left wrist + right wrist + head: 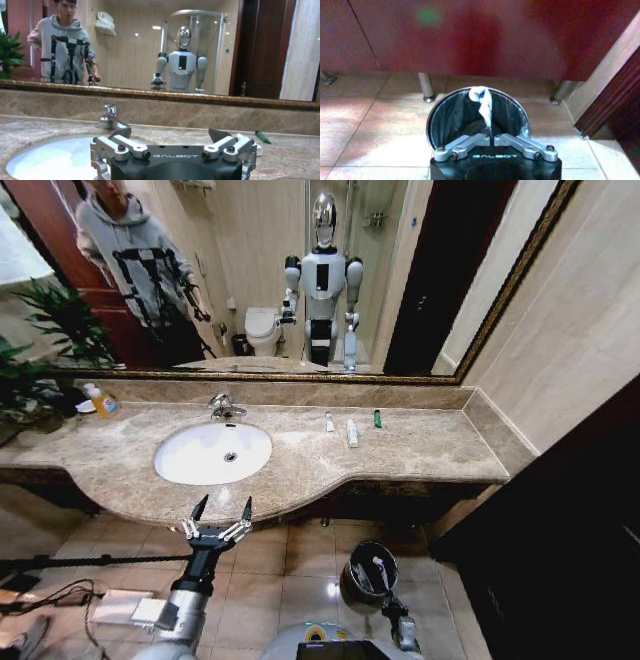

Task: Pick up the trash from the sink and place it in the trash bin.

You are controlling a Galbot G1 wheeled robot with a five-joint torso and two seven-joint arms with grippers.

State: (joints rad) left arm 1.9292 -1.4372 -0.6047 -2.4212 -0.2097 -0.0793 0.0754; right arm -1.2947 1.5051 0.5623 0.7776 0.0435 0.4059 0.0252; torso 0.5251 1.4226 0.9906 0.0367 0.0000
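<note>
Gripping a white wrapper (483, 105), my right gripper (493, 138) hangs shut over the bin (445, 116). Left gripper (220, 508) waits wide open, empty, at the sink's (180, 465) six o'clock. Three toiletries (351, 430) remain on the counter (420, 445) at its three o'clock.

White oval sink (195, 460) set in a beige-brown veined marble countertop (420, 445); chrome faucet (222, 407). Glossy black trash bin (451, 112) on tan floor tiles (370, 123), before a dark red-brown cabinet (470, 33). White wrapper (484, 103) with blue marks. Tiny green bottle (378, 418); white tubes (351, 432). Yellow-orange soap bottle (103, 402). Black-and-silver left gripper (216, 511) and right gripper (493, 138).
</note>
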